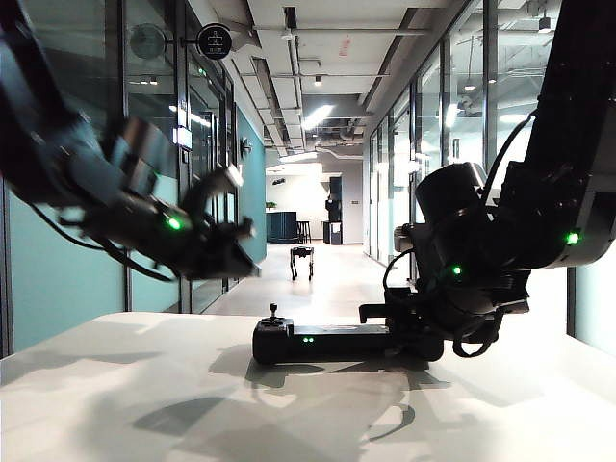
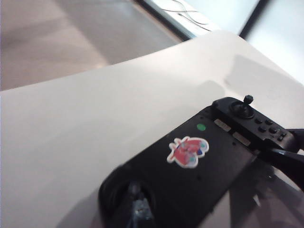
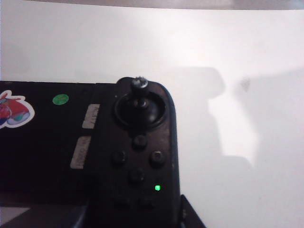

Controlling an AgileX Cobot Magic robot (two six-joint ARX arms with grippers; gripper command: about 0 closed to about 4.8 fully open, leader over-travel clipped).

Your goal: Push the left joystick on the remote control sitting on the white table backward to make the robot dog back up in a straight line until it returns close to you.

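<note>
The black remote control (image 1: 322, 342) lies on the white table (image 1: 144, 385). Its left joystick (image 1: 273, 312) stands upright at the end nearer my left arm, with nothing touching it. It also shows in the left wrist view as the stick in the round recess, the left joystick (image 2: 136, 198). My left gripper (image 1: 234, 243) is blurred, in the air above and to the left of that end; its jaws are unclear. My right gripper (image 1: 409, 332) is shut on the control's right end, beside the twin stick (image 3: 139, 89). The robot dog (image 1: 302, 261) stands far down the corridor.
Glass walls line both sides of the corridor behind the table. The table's far edge (image 1: 192, 316) runs just behind the control. A red sticker (image 2: 188, 151) and a green dot (image 2: 201, 127) mark the control's middle bar. A green light (image 3: 157, 187) glows near the right gripper.
</note>
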